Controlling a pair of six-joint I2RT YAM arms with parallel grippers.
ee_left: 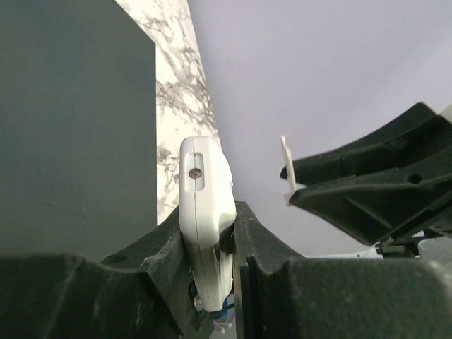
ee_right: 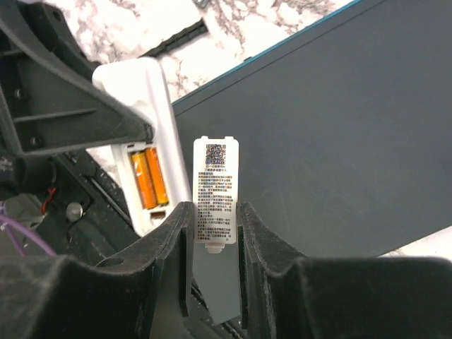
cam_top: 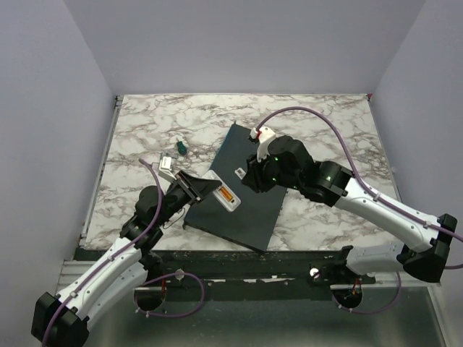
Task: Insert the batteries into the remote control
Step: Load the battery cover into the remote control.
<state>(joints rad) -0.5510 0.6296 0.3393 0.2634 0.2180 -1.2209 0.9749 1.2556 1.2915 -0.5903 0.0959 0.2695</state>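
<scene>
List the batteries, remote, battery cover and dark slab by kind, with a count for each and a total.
batteries: 2, orange, side by side
remote control: 1, clamped in the left gripper
battery cover: 1, white, pinched in the right gripper
dark slab: 1
Total: 5

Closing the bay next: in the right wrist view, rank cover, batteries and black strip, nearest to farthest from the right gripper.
1. cover: in the right gripper grip.
2. batteries: just left, in the remote control bay.
3. black strip: upper left, on the marble.
</scene>
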